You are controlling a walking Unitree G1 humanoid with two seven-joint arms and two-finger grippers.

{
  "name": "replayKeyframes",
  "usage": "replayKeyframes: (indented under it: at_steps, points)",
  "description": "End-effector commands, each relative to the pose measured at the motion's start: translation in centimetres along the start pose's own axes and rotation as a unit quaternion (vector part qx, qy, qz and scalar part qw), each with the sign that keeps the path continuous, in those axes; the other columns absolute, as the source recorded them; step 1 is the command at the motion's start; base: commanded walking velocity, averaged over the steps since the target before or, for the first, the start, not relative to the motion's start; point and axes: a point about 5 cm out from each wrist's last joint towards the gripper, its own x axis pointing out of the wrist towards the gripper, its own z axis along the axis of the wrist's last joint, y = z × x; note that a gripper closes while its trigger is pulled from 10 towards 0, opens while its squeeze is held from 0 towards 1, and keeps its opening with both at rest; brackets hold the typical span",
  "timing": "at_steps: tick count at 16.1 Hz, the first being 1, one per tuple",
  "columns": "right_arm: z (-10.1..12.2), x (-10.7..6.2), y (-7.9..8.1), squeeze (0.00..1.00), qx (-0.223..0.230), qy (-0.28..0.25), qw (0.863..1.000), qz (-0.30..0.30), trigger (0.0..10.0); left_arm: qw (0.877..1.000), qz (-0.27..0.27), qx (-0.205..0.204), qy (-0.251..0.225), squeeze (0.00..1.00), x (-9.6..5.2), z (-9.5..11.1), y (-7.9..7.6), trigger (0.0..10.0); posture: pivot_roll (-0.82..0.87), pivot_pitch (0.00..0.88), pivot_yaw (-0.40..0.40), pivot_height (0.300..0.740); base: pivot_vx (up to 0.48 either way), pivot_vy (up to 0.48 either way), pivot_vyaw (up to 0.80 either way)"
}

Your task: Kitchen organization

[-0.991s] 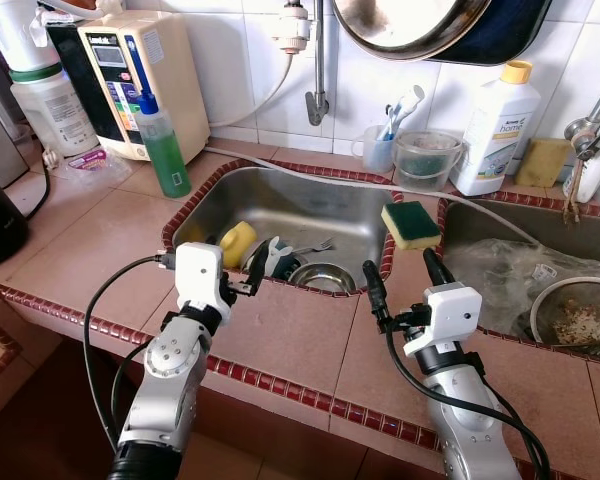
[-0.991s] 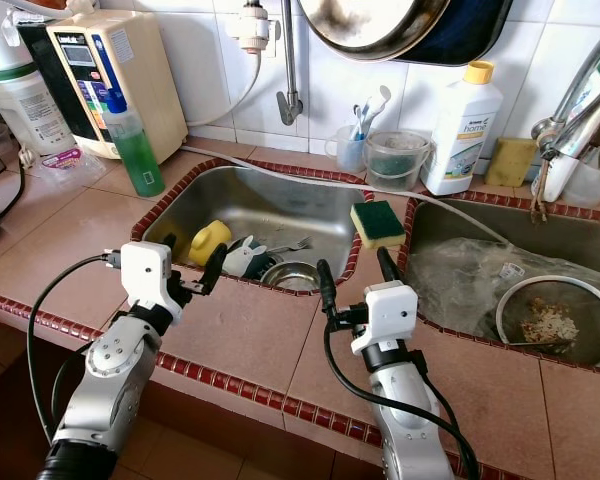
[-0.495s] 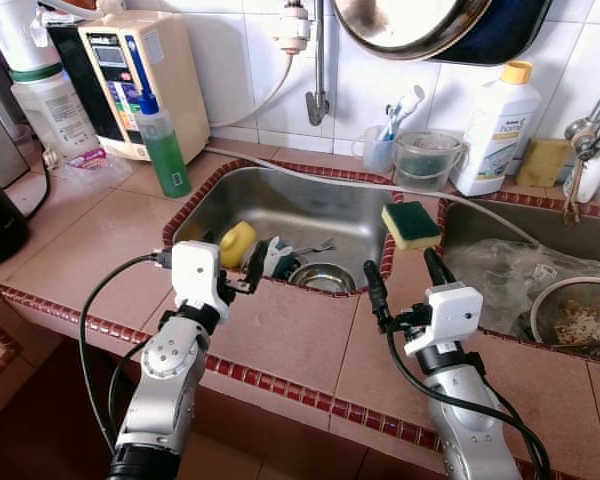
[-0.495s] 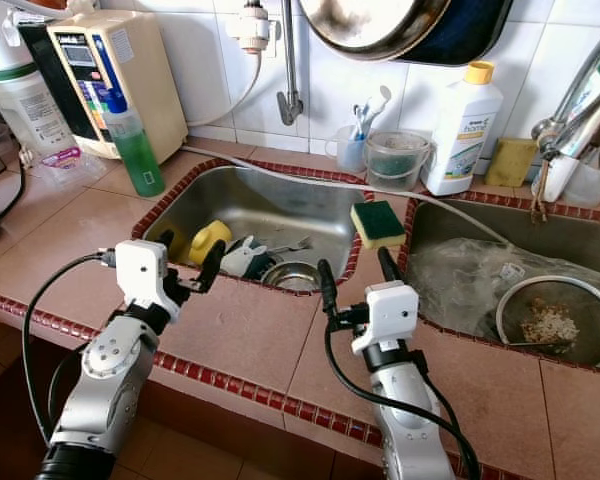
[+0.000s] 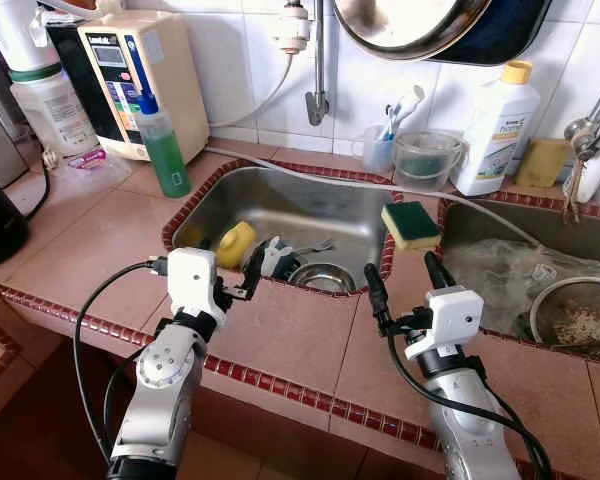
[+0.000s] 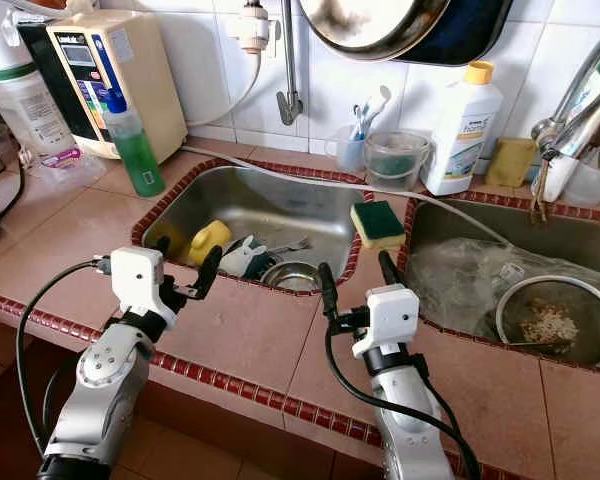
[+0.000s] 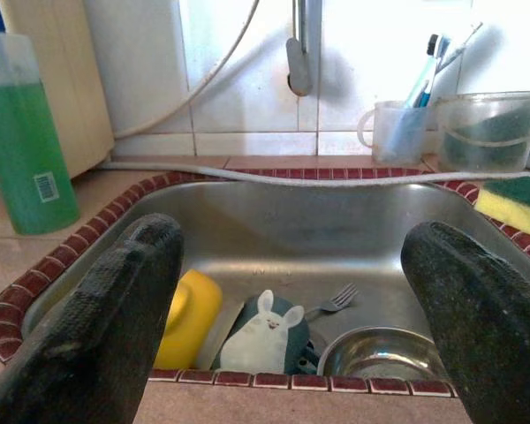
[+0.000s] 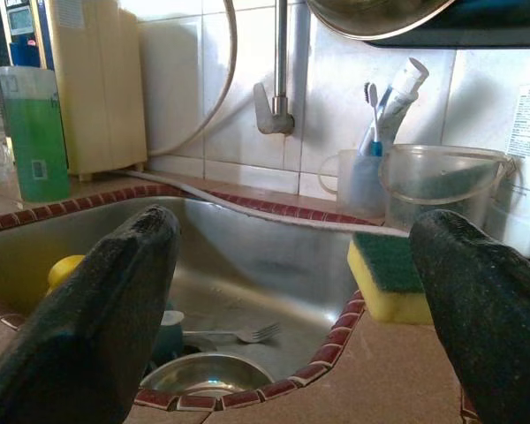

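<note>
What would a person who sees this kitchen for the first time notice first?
Probably the stainless steel sink in the red-edged tiled counter, holding a yellow plastic cup, a small steel bowl and a fork. A yellow sponge with a green top lies on the divider at the sink's right. In front, the open left gripper and open right gripper hover over the counter's near edge.

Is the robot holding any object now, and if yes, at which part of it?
Nothing is held. The left gripper and the right gripper both hover with open, empty jaws over the counter edge before the steel sink.
</note>
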Motion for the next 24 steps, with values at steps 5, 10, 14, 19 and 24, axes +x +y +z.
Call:
replayKeyframes:
  at_steps: [5,10,14,19,24]
  points:
    - [0.4,-0.1,0.0,0.00,0.002,-0.004,1.000,-0.001,10.0,1.000,-0.002,0.002,0.008,0.00,-0.5,0.0,-0.2,10.0,-0.16,0.045,0.093,0.740,0.000,0.000,0.00]
    - [0.6,0.1,0.1,0.00,0.002,-0.007,1.000,-0.002,10.0,1.000,-0.011,0.003,0.005,0.00,-0.4,0.2,-0.6,10.0,-0.16,0.047,0.099,0.740,0.000,0.000,0.00]
    - [0.6,-0.3,0.5,0.00,0.007,-0.005,1.000,-0.003,10.0,1.000,-0.018,0.004,0.011,0.00,-0.9,-0.1,-1.1,10.0,-0.16,0.066,0.096,0.740,0.000,0.000,0.00]
    - [0.7,0.1,0.6,0.00,0.010,-0.006,1.000,0.003,10.0,1.000,-0.030,0.000,0.000,0.00,-1.0,0.3,-2.3,10.0,-0.15,0.052,0.081,0.740,0.000,0.000,0.00]
    - [1.3,0.6,0.8,0.00,0.012,-0.017,1.000,0.010,10.0,1.000,-0.026,0.003,-0.010,0.00,-0.9,0.8,-2.5,10.0,-0.15,0.041,0.068,0.740,0.000,0.000,0.00]
